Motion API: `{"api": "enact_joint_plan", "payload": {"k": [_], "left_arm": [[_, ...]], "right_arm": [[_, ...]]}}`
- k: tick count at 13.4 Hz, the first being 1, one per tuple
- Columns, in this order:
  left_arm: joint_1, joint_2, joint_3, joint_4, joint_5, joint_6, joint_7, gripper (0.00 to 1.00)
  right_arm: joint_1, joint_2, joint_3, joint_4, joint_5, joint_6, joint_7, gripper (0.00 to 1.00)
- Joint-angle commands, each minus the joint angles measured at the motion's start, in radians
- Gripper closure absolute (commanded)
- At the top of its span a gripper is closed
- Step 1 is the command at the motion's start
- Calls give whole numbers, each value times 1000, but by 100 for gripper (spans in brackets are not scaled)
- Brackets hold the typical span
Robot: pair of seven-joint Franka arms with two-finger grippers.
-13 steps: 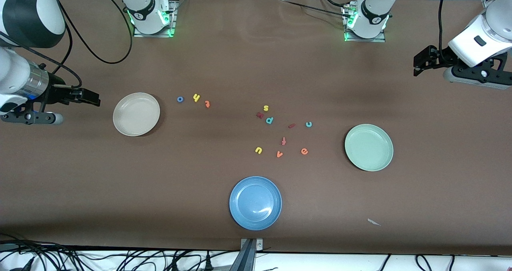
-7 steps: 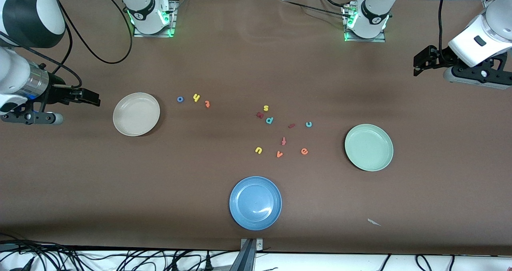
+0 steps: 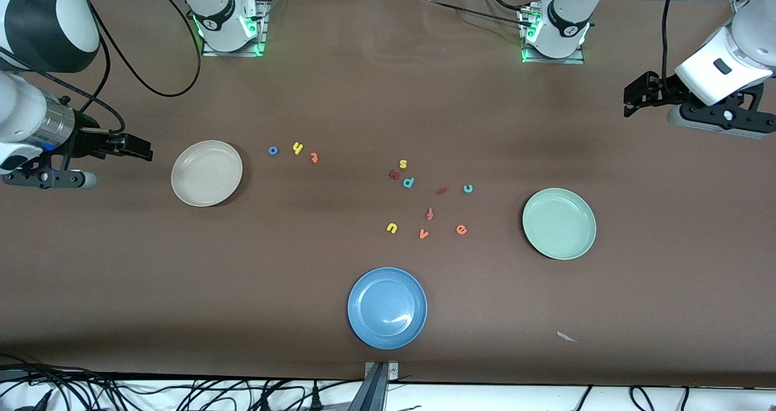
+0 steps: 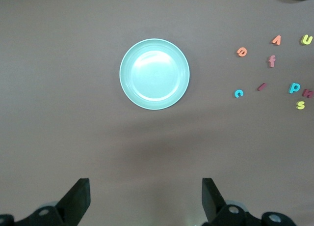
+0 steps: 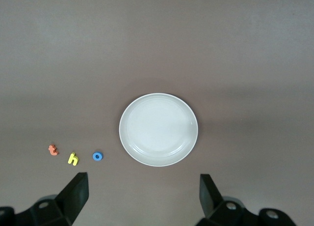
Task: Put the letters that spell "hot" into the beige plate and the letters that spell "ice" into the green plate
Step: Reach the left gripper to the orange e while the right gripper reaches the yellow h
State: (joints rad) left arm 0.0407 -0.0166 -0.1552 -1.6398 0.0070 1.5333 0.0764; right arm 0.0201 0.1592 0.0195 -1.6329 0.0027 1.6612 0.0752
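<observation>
Your right end effector (image 3: pixel 136 149) hangs with its fingers spread and nothing between them, over the bare surface (image 3: pixel 388 350) just outside the beige plate (image 3: pixel 207 173), at the right arm's end; the blue o (image 3: pixel 273 150), yellow h (image 3: pixel 297 148) and orange t (image 3: pixel 314 157) lie in a short row just past that plate toward the middle, so you must carry the end effector across the plate to reach them, and the o comes first; the row runs roughly along the line from plate to centre, and the pieces are too small to give a useful long axis. Your left end effector (image 3: pixel 636 96), likewise spread and carrying nothing, hangs over the left arm's end of the surface, well apart from the green plate (image 3: pixel 559 223); the teal c (image 3: pixel 467 188), dark red i (image 3: pixel 442 190) and orange e (image 3: pixel 461 230) lie past that plate toward the centre, mixed in with other loose letters; the i is a slanted bar, so I judge you should close across its narrow width. Each arm is plainly nearer its own word; both plates hold nothing yet.
</observation>
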Motion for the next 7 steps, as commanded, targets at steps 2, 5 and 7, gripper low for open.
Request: {"api": "enact_joint_plan", "payload": {"k": [2, 5, 7], "left_arm": [[-22, 55, 2, 40, -94, -4, 22, 0], [-82, 128, 0, 72, -101, -2, 10, 0], [-136, 205, 0, 104, -88, -2, 0, 0]], "right_arm": [[4, -10, 3, -1, 0, -15, -5, 0], [49, -1, 7, -4, 2, -6, 35, 0], [113, 9, 10, -7, 2, 3, 159, 1]]}}
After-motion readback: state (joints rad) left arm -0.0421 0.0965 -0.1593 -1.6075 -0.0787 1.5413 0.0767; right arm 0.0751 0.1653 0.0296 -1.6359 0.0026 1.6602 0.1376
